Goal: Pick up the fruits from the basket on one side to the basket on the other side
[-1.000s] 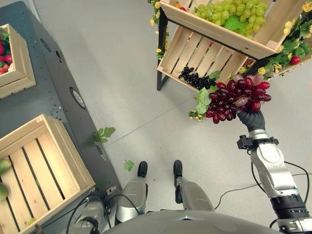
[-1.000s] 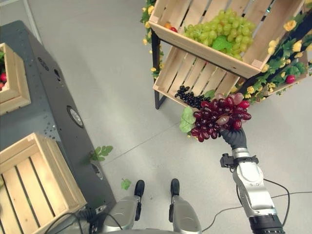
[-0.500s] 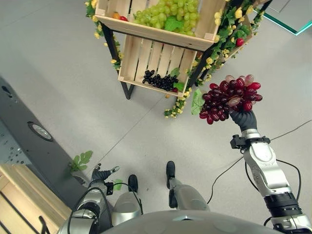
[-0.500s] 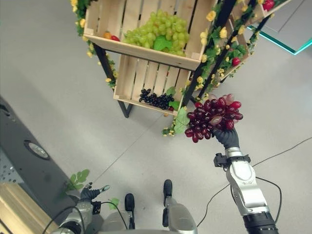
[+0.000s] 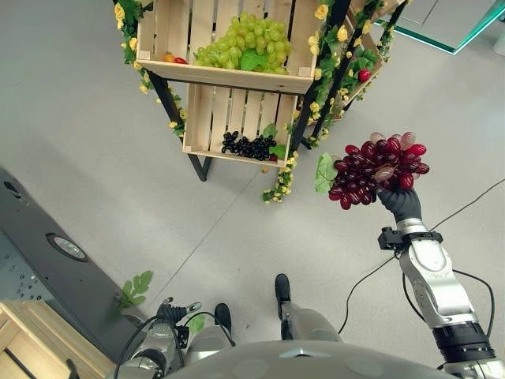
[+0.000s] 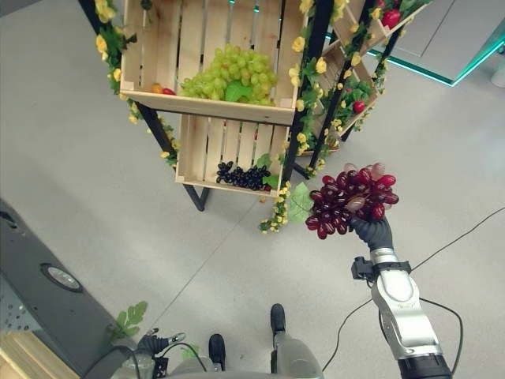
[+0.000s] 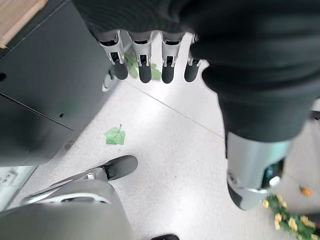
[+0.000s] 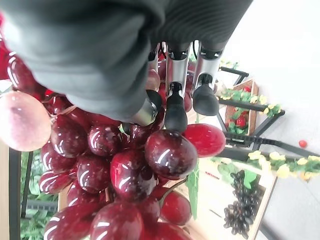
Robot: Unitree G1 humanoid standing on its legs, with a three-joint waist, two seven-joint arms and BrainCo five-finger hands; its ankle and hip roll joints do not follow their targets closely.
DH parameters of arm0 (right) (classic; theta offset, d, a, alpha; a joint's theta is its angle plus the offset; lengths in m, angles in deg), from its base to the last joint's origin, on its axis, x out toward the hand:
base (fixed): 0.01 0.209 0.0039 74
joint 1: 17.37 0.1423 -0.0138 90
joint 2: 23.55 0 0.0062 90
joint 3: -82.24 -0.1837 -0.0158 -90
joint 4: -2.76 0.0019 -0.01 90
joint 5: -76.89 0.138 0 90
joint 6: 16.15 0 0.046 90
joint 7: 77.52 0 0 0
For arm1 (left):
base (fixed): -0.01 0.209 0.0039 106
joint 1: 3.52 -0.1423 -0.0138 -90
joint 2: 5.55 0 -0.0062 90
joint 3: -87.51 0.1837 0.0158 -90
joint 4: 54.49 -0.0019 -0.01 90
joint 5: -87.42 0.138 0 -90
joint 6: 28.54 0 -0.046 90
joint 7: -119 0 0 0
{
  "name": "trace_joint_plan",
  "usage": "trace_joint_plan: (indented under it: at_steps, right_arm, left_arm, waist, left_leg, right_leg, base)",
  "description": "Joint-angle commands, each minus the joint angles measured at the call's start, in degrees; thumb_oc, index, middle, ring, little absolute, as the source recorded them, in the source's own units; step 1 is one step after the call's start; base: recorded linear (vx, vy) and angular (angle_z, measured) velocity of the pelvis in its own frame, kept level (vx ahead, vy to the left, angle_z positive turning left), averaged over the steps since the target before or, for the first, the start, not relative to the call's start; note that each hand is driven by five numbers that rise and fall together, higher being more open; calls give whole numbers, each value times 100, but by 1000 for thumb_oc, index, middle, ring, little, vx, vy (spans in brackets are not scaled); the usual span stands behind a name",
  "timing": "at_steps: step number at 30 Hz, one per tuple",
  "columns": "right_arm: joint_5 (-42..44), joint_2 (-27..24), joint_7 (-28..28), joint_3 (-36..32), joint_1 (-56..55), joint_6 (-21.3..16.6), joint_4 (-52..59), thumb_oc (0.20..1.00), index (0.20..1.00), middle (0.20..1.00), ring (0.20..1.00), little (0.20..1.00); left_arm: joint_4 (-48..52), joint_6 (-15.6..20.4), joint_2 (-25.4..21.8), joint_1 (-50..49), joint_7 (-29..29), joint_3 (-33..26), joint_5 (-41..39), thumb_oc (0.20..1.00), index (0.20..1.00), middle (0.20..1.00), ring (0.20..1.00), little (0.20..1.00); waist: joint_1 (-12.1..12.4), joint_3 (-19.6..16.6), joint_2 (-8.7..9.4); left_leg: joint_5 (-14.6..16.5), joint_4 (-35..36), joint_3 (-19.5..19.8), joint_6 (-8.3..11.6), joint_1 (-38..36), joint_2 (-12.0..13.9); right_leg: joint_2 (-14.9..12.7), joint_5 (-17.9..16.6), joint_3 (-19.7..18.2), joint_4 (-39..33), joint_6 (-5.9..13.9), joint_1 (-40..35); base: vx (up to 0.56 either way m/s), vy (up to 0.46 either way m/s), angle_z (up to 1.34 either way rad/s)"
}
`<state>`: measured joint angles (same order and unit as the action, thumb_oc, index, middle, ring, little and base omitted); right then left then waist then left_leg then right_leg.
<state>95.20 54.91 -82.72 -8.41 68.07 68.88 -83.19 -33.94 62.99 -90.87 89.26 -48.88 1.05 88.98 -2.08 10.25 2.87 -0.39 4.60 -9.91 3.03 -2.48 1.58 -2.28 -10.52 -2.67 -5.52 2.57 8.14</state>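
My right hand [image 5: 401,203] is raised in front of me, shut on a bunch of dark red grapes [image 5: 375,170] with a green leaf at its side. In the right wrist view the fingers [image 8: 175,100] curl into the red grapes [image 8: 125,175]. The bunch hangs in the air to the right of a wooden rack [image 5: 237,79]. My left hand [image 7: 145,60] hangs low at my side above the floor, fingers straight and holding nothing.
The rack's upper crate holds green grapes [image 5: 245,43], its lower crate black grapes [image 5: 246,146]; yellow flowers trim its frame. A dark table [image 5: 47,260] with a wooden crate corner [image 5: 12,355] lies at lower left. Loose leaves [image 5: 136,287] lie on the floor.
The camera has swung from the dark table's crates toward the rack. My right hand still holds the red grapes at about the same height. My left hand has come into sight low.
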Motion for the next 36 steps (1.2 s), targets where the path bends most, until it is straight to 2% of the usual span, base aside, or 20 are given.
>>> trace_joint_plan:
  at_steps: [1,9,17,26,28,29,36]
  right_arm:
    - [-124,-289,-53,-473,520,-325,344,200,200,200,200,200]
    - [-94,-737,-214,-237,1407,-235,-50,200,200,200,200,200]
    - [75,-1336,-357,660,3041,21,-880,200,200,200,200,200]
    - [168,-1708,-444,1553,4571,181,-1720,200,200,200,200,200]
    - [172,-1709,-444,1567,4591,175,-1734,200,200,200,200,200]
    - [245,-1763,-468,1805,5026,201,-2048,200,200,200,200,200]
    - [480,-1881,-450,2380,5964,229,-2734,200,200,200,200,200]
  left_arm:
    - [-235,12,-88,226,-42,123,213,1000,1000,1000,1000,1000]
    - [-168,-15,-31,213,-109,356,141,1000,1000,1000,1000,1000]
    - [-218,-91,-17,346,-240,720,-94,1000,1000,1000,1000,1000]
    - [-259,-105,-90,476,-186,933,-304,1000,1000,1000,1000,1000]
    - [-260,-105,-86,480,-186,926,-304,1000,1000,1000,1000,1000]
    - [-270,-92,-120,508,-173,994,-373,1000,1000,1000,1000,1000]
    - [-279,-46,-175,594,-139,1098,-544,1000,1000,1000,1000,1000]
  waist:
    - [25,-117,48]
    - [119,-125,12]
    - [280,-28,0]
    - [381,111,58]
    - [373,115,55]
    - [426,182,88]
    - [526,322,143]
  left_leg:
    - [67,-143,360,-6,537,188]
    - [73,-153,359,9,545,206]
    - [-29,-157,424,43,751,230]
    - [-76,-198,536,58,889,218]
    - [-76,-200,539,58,892,218]
    - [-97,-218,573,65,965,210]
    - [-190,-225,652,78,1182,183]
  right_leg:
    - [-353,668,-71,54,672,-208]
    - [-339,660,-65,52,652,-197]
    - [-345,605,23,52,628,-46]
    - [-362,598,131,52,597,-2]
    - [-362,598,133,52,597,-2]
    - [-371,581,168,52,592,37]
    - [-393,522,245,52,596,205]
  base:
    - [17,-9,-5]
    - [7,-4,-3]
    - [0,0,0]
    - [-3,-1,1]
    - [-20,-2,5]
    - [-40,0,6]
    - [-30,5,6]
